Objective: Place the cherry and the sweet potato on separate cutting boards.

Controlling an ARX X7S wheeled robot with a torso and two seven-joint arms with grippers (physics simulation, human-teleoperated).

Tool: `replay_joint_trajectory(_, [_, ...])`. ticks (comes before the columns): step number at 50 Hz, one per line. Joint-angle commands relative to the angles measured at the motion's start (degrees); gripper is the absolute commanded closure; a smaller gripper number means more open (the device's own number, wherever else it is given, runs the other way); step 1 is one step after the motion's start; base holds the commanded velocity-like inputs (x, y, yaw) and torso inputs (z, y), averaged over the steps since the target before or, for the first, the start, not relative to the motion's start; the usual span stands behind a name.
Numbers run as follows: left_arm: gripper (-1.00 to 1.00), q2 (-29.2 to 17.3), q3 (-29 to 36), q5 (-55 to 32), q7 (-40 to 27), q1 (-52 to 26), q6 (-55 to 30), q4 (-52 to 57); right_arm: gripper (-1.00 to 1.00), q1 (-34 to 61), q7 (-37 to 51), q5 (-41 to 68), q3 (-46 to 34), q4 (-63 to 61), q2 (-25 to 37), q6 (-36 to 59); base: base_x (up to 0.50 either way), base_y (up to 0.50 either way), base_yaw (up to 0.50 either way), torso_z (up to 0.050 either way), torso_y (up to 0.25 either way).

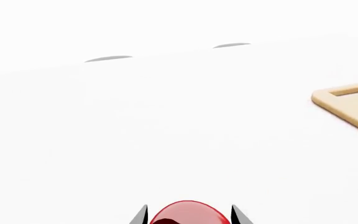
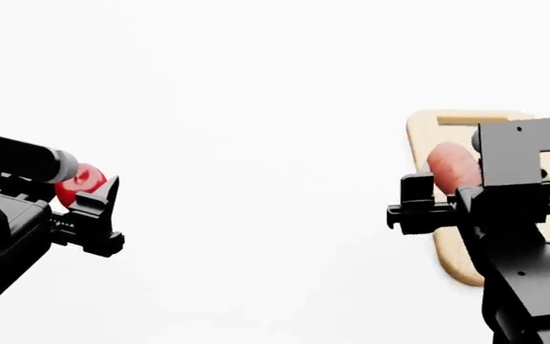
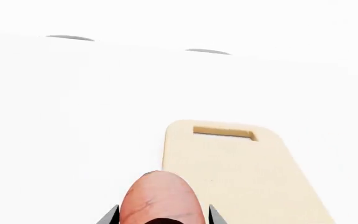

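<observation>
My left gripper is shut on the cherry, glossy red, at the left of the head view. In the left wrist view the cherry sits between the two fingertips. My right gripper is shut on the sweet potato, a pinkish-brown tuber, held over the left part of a tan cutting board with a slot handle. In the right wrist view the sweet potato pokes out over the board. The same board's handle end shows in the left wrist view. No second board is in view.
The surface is plain white all round. Two thin grey oval marks lie at its far side; they also show in the right wrist view. The arms' black bodies fill the lower corners of the head view.
</observation>
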Motion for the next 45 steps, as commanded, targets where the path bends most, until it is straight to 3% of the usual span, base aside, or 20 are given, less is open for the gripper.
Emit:
replay_joint_trajectory(1, [1.00, -0.13, -0.16, -0.69, -0.54, 0.38, 0.43, -0.02, 1.00, 0.06, 7.06, -4.98, 1.70, 4.09, -0.11, -1.74, 0.00, 0.00, 0.00, 0.000, 0.000])
replay_joint_trajectory(20, [1.00, -0.11, 0.17, -0.66, -0.45, 0.76, 0.62, -0.27, 1.00, -1.31, 7.98, -7.15, 3.76, 15.97, -0.88, -9.62, 0.00, 0.00, 0.00, 0.000, 0.000])
replay_joint_trajectory(38, [1.00, -0.08, 0.36, -0.67, -0.46, 0.95, 0.83, -0.41, 1.00, -0.71, 5.68, -6.53, 2.32, 16.06, -0.85, -7.77, 0.00, 0.00, 0.00, 0.000, 0.000])
replay_joint_trajectory(39, [1.00, 0.00, 0.44, -0.58, -0.47, 0.92, 0.85, -0.49, -1.00, -0.73, 5.57, -6.48, 2.25, 15.89, -0.78, -7.61, 0.00, 0.00, 0.00, 0.000, 0.000])
replay_joint_trajectory(45, [1.00, 0.02, 0.56, -0.60, -0.37, 0.78, 0.81, -0.54, -1.00, -0.72, 5.77, -6.51, 2.18, 14.91, -0.67, -7.51, 0.00, 0.00, 0.00, 0.000, 0.000])
